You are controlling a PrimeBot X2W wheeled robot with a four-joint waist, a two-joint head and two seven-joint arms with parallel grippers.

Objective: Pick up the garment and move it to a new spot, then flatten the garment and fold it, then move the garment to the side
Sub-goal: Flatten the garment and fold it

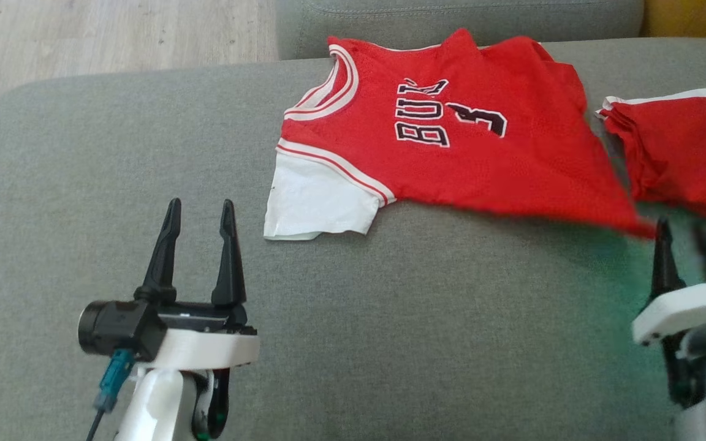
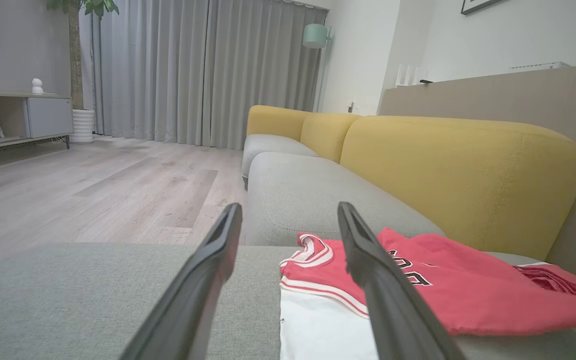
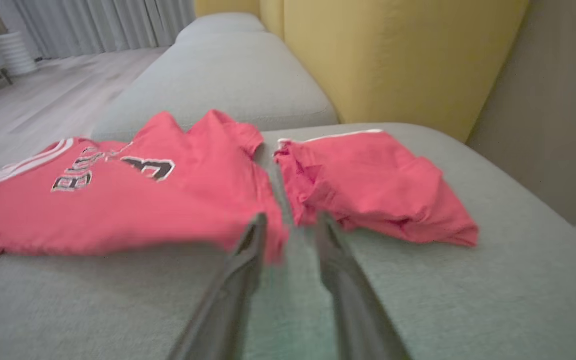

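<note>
The red basketball jersey with a white sleeve (image 1: pixel 451 141) lies spread out near the back edge of the grey sofa seat (image 1: pixel 390 318). The left gripper (image 1: pixel 201 211) hangs over the front left part, spread wide and empty. The blurry right gripper (image 1: pixel 681 229) is at the jersey's front right corner, and its fingers seem slightly apart. Red shorts (image 1: pixel 684 153) lie by the right edge.
</note>
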